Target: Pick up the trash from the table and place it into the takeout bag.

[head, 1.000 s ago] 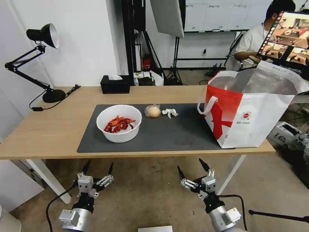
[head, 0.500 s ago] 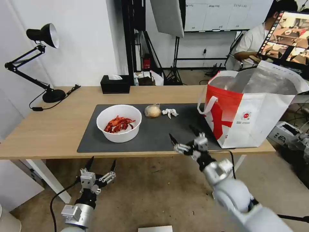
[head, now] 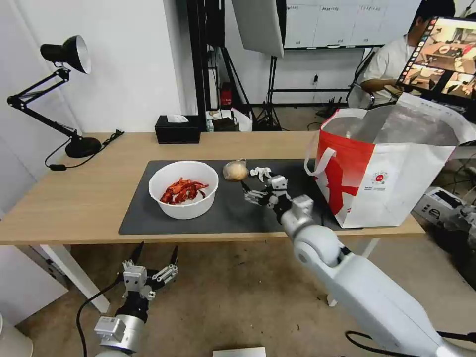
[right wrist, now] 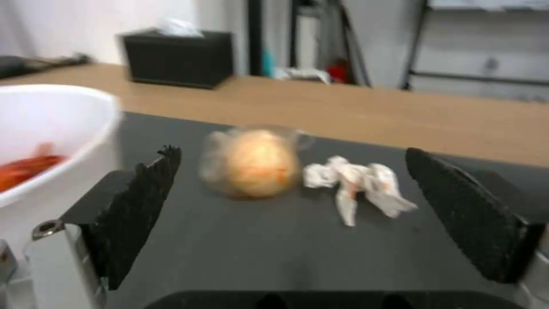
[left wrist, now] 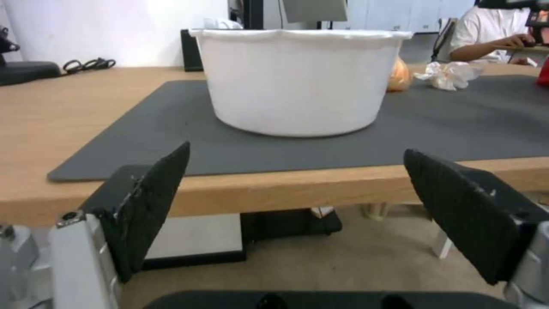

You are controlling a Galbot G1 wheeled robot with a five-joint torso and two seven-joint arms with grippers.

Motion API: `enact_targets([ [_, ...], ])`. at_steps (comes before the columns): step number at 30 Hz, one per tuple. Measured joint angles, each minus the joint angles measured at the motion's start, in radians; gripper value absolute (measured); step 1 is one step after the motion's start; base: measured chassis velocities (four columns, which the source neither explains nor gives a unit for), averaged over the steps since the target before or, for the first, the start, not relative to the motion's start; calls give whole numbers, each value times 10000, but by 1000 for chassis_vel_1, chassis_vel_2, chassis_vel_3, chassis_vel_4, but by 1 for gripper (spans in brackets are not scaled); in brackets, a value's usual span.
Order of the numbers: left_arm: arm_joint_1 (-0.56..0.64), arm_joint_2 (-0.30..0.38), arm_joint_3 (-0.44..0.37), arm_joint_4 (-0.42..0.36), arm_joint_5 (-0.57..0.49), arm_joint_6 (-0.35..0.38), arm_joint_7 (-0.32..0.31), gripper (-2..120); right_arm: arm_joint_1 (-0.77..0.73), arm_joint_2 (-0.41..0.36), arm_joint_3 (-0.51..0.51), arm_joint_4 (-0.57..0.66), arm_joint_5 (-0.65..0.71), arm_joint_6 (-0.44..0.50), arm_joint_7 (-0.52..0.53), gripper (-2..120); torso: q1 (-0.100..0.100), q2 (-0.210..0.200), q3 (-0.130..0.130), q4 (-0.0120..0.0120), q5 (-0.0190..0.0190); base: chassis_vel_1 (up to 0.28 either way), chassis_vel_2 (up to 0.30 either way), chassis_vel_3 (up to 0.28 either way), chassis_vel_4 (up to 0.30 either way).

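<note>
On the table's (head: pixel 89 198) dark grey mat (head: pixel 238 213) stands a white bowl of red scraps (head: pixel 183 190). To its right lie a small clear bag with a beige lump (head: pixel 235 171) and a crumpled tissue (head: pixel 261 173). My right gripper (head: pixel 258 186) hovers open over the mat just short of them; the right wrist view frames the bag (right wrist: pixel 251 163) and tissue (right wrist: pixel 357 184) between its fingers (right wrist: pixel 480 210). My left gripper (head: pixel 157 246) hangs open in front of the table's front edge, facing the bowl (left wrist: pixel 300 79). The takeout bag (head: pixel 391 163) stands open at the table's right end.
A black tissue box (head: pixel 177 129) sits at the table's back edge. A black desk lamp (head: pixel 64 54) stands on the back left corner with its cable beside it. A monitor (head: pixel 446 54) rises behind the bag.
My right arm rose from in front of the table's front edge and reached forward over the mat toward the lump bag and tissue. The left gripper barely moved.
</note>
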Motion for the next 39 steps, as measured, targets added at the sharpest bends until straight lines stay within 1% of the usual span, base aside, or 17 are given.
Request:
enact_targets([
  [1,5,-5,0,8,0,-4,0,100,188,136,-71,-166,70,-134,309,100,0,-1,0,1,0,0,0,0,0],
  [2,5,-5,0,8,0,-4,0,100,188,136,-71,-166,70,-134,309,100,0,-1,0,1,0,0,0,0,0],
  [5,6,-26,4,11,6,-10,-3,100,624,475,-167,-739,186,-368,939,100,0,-1,0,0,1,0,0,0,0],
  [8,6,-28,5,11,6,-11,-3,100,644,492,-168,-772,194,-379,968,100,0,-1,0,0,1,0,0,0,0],
  [9,-4,-45,13,19,21,-11,-4,100,917,681,-188,-1261,267,-511,1230,100,0,-1,0,-1,1,0,0,0,0],
  [10,-4,-45,13,19,21,-11,-4,100,917,681,-188,-1261,267,-511,1230,100,0,-1,0,-1,1,0,0,0,0],
  [13,-80,-46,22,143,22,-16,-7,100,1184,953,-210,-1906,361,-553,1438,100,0,0,0,-2,1,0,0,0,0],
  [15,-86,-46,30,154,22,-17,-7,100,1242,1029,-215,-2062,362,-554,1462,100,0,0,0,-2,0,0,0,0,0],
  [16,-92,-48,32,172,17,-22,-6,100,1364,1198,-229,-2376,345,-559,1551,100,-1,0,0,-2,2,0,0,0,0],
  [18,-96,-51,29,181,12,-26,-7,100,1424,1294,-237,-2513,328,-574,1616,100,0,0,0,-2,2,0,0,0,0],
  [21,-98,-122,18,199,5,-53,-6,100,1650,1610,-246,-3086,257,-680,1888,100,-1,0,0,0,2,0,0,0,0],
  [30,-51,-202,7,198,11,-115,-3,100,2100,1937,-228,-4103,186,-697,1861,100,-1,0,-1,-1,1,0,0,0,0],
  [33,-31,-195,-1,181,12,-123,-3,100,2236,2084,-209,-4583,185,-738,1635,100,-1,0,-1,-1,2,0,0,0,0],
  [39,-15,-179,-6,162,11,-135,-2,100,2337,2327,-124,-5144,227,-733,1268,100,-1,0,-1,-1,2,0,0,0,0],
])
